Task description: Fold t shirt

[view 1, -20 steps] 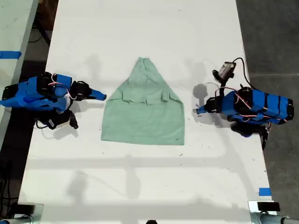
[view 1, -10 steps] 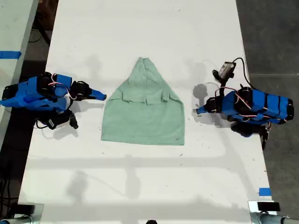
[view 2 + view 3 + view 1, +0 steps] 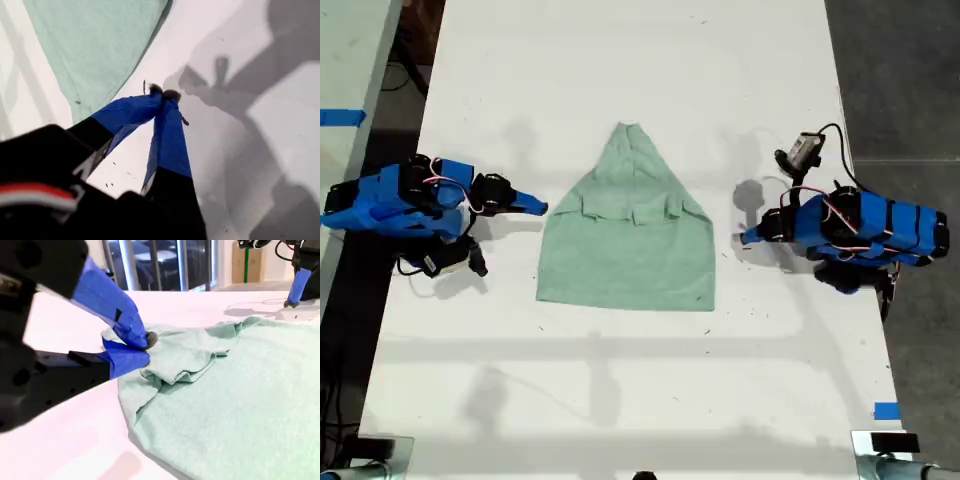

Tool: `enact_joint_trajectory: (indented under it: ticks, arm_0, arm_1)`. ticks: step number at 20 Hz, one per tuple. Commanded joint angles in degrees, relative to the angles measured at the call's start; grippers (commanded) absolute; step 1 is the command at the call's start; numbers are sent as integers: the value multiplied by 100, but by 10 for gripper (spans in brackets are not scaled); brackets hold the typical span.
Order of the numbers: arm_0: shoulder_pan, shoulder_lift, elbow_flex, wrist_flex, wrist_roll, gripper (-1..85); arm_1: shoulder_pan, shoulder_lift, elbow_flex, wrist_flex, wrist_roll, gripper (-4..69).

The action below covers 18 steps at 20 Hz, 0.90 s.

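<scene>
T shirt [image 3: 625, 250]: one is lying flat on the one white table [image 3: 620, 400], near the middle of the exterior view. Both sleeves are folded in over the chest, and the top is narrowing to a point toward the far edge. Two blue arms are sitting on the table, one on each side of the shirt, and each is carrying one gripper.

My second gripper [image 3: 538, 208] is pointing in from the exterior view's left, with its tip just beside the shirt's edge, below the folded sleeve. In the second wrist view this gripper [image 3: 146, 346] is showing its jaws pressed together right at the rumpled edge of the shirt [image 3: 225, 400]. No cloth is caught between them.

My first gripper [image 3: 745, 238] is pointing in from the exterior view's right and is sitting a little apart from the shirt's side edge, with bare table between them. In the first wrist view its jaws [image 3: 162, 92] are meeting at the tips over the table, holding nothing, and the shirt's [image 3: 95, 45] lower corner is lying near them, not touching.
</scene>
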Motion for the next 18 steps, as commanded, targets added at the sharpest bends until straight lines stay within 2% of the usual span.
enact_joint_trajectory:
  ticks: [1,18]
  arm_0:
    - [-44,44,53,-79,-211,-1]
    - [-220,62,105,-316,62,-1]
  arm_1:
    - [44,53,246,-9,44,5]
    - [53,53,246,-9,44,5]
